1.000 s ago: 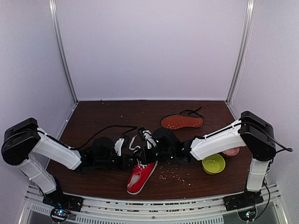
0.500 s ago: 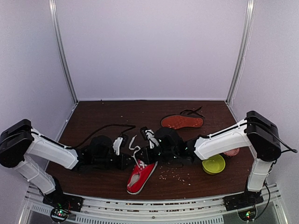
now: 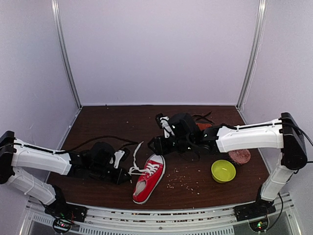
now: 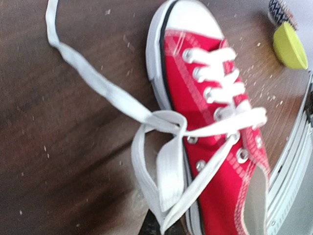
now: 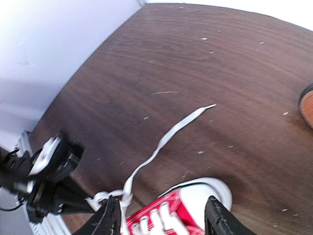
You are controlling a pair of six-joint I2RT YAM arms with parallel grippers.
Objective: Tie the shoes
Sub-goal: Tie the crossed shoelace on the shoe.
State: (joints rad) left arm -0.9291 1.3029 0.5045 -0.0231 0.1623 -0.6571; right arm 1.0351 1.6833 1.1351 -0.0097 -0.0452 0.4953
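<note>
Pinching the white lace [image 4: 98, 85], left hand [image 3: 126, 170] clamped tight; right hand [image 5: 164, 218] gapes empty; black shoe [image 5: 307, 105] mostly hidden.

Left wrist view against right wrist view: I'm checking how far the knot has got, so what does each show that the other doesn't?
Only the left wrist: the red sneaker's whole laced front and heel opening, plus the yellow bowl. Only the right wrist: the lace's free tip and the left tool holding the white lace. Both: sneaker toe, lace, brown table.

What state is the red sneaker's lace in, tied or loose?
Loose, no bow: the white lace is looped and wrapped over itself beside the red sneaker, one end trailing across the table.
</note>
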